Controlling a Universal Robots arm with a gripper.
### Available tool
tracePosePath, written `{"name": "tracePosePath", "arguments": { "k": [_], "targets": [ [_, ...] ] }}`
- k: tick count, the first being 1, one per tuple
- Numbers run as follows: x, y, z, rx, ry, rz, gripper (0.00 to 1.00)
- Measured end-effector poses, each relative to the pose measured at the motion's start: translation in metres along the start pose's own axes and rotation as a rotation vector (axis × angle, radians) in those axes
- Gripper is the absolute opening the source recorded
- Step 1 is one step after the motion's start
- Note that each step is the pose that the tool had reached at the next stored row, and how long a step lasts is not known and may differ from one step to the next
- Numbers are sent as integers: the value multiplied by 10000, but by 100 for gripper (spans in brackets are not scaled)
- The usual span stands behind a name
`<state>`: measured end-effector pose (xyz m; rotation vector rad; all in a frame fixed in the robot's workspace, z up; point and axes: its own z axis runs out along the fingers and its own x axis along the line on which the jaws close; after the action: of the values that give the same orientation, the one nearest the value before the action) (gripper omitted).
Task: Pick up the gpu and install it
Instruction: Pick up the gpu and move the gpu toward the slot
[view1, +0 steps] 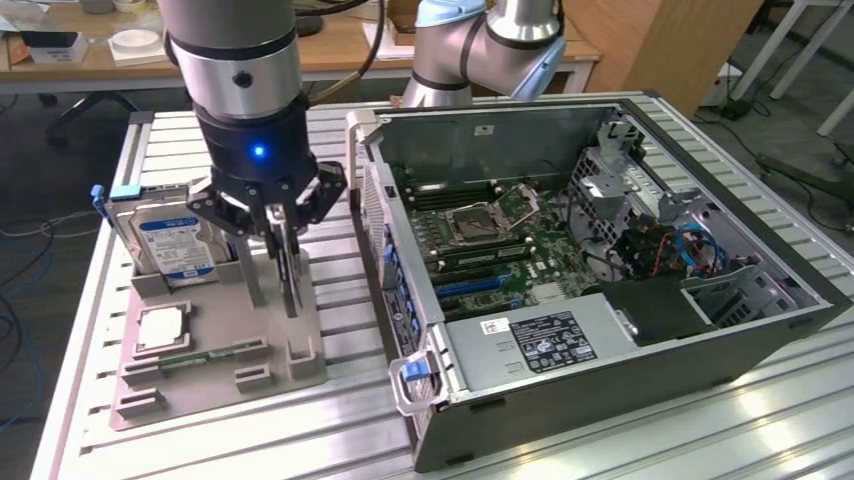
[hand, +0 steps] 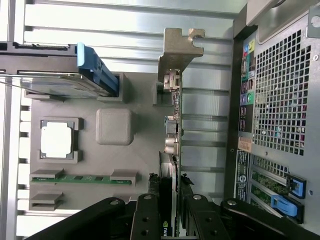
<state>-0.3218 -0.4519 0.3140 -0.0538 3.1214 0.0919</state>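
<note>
The gpu (view1: 286, 275) hangs on edge from my gripper above the grey holder tray (view1: 200, 372), a thin dark card seen end-on. In the wrist view the gpu (hand: 172, 150) runs away from the camera, its silver bracket (hand: 178, 50) at the far end. My gripper (view1: 276, 232) comes straight down onto its top edge, and its black fingers (hand: 148, 220) press the card from both sides. The gripper (hand: 171, 222) is shut on the card, whose lower edge is clear of the holder (hand: 142, 165).
The open computer case (view1: 601, 250) lies at the exterior view's right, motherboard and blue slots (view1: 470, 285) exposed; its rear panel (hand: 280, 100) runs beside the holder. The holder carries a hard drive (view1: 167, 240), a processor chip (view1: 160, 328) and a green memory stick (view1: 214, 352).
</note>
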Motion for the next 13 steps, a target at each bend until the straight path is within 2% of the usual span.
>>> {"name": "tracePosePath", "arguments": {
  "k": [13],
  "targets": [
    [-2, 6, -112, -1, -1, 0, 26]
  ]
}}
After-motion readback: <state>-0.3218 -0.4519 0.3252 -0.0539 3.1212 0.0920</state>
